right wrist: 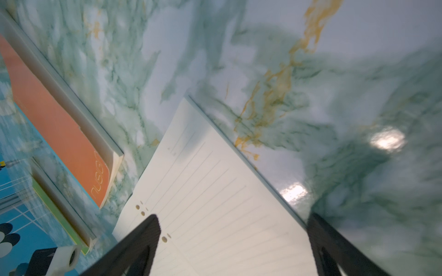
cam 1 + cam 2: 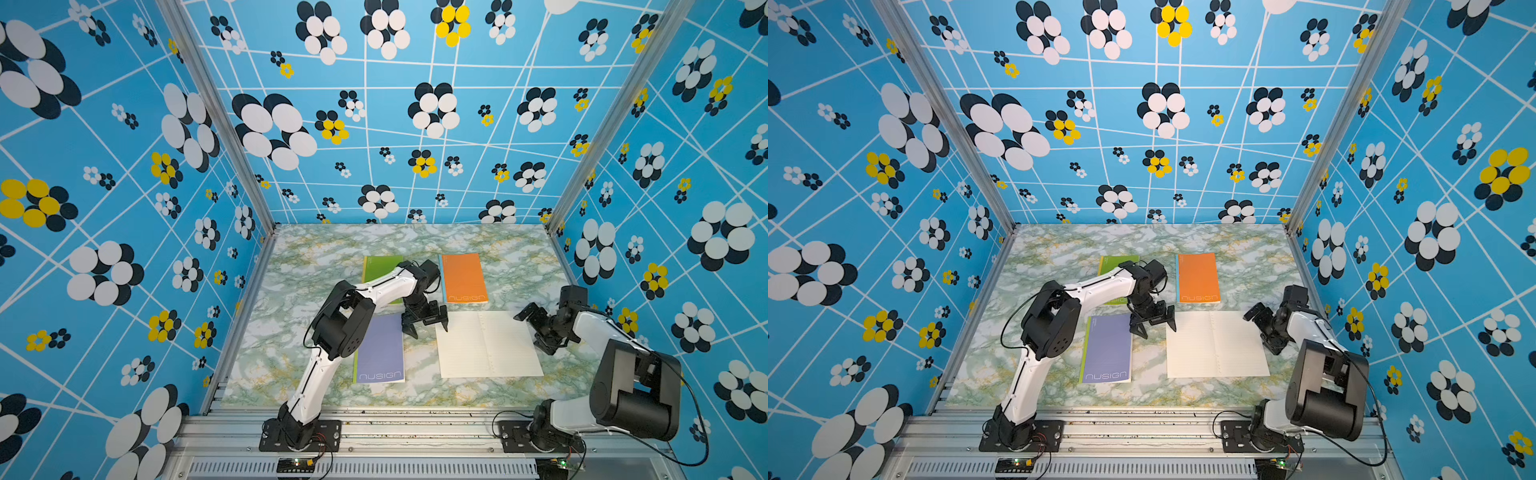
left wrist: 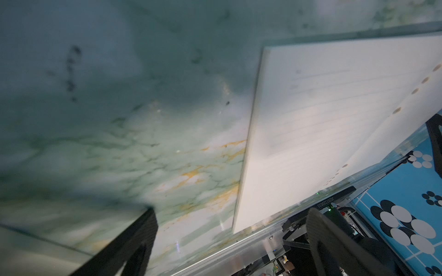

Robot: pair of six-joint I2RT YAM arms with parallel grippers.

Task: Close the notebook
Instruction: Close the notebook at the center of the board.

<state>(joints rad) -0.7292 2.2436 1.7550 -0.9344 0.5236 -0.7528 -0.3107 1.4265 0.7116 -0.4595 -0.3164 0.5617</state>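
Open lined notebook [image 2: 488, 345] lying flat on the marble desk [image 2: 316, 257], about 4 o'clock from its middle, not yet closed.
The left hand [image 2: 428, 330] is poised at the notebook's 10 o'clock corner, jaws spread wide and empty. The right hand [image 2: 531, 331] sits off its 2 o'clock edge, equally wide, holding nothing. Best bet: slip one finger under a page's outer edge, lift, and fold it over the spine, clear of the orange notebook [image 2: 463, 276] at 12 o'clock.
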